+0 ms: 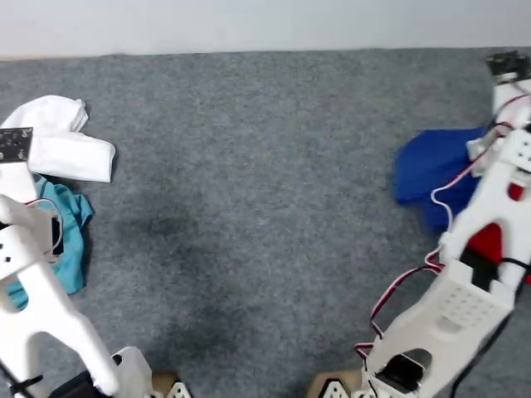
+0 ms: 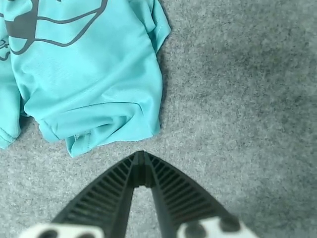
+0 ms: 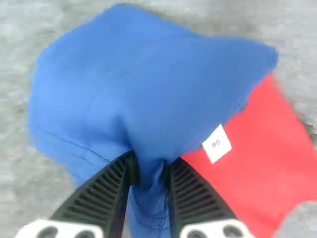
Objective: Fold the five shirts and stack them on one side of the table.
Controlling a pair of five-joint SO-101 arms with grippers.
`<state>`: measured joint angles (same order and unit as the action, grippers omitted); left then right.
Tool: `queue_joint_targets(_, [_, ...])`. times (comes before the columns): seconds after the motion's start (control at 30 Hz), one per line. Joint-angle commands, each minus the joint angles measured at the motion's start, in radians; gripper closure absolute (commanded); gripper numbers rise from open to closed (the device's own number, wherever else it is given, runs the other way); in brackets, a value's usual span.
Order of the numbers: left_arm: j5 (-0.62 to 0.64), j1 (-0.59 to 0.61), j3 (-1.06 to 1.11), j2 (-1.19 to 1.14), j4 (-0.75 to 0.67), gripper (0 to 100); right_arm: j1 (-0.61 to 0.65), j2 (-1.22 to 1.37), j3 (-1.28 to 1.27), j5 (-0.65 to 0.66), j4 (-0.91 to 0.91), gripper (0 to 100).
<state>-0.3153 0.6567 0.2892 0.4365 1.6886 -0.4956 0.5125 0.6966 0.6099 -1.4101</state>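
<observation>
A crumpled teal shirt (image 1: 70,236) with a dark print lies at the table's left side, and a white shirt (image 1: 62,141) rests behind it. In the left wrist view my left gripper (image 2: 142,157) is shut and empty, its tips just short of the teal shirt (image 2: 89,79). At the right side a blue shirt (image 1: 431,170) hangs over a red shirt (image 1: 487,243), partly hidden by the right arm. My right gripper (image 3: 148,166) is shut on a fold of the blue shirt (image 3: 143,94), with the red shirt (image 3: 247,173) and its white tag beside it.
The grey carpeted table (image 1: 257,191) stretches wide between the two pairs of shirts. A pale wall runs along the far edge. The arm bases (image 1: 348,385) stand at the near edge.
</observation>
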Motion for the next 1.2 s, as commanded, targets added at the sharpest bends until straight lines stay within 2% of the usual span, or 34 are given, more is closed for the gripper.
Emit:
queue_joint_targets(0.0, [0.008,0.002,0.013,0.031,0.006,100,-0.067,-0.073,0.068,0.009,0.054,99.0])
queue_joint_targets(0.17, [0.008,0.002,0.064,0.032,0.006,100,-0.133,-0.073,0.068,0.046,0.064,99.0])
queue_joint_targets(0.67, [0.008,-0.002,0.058,0.032,0.005,100,-0.332,0.012,0.064,0.049,0.062,99.0])
queue_joint_targets(1.17, [0.008,-0.017,0.059,0.032,0.0,100,-0.449,-0.022,0.071,0.051,0.007,99.0])
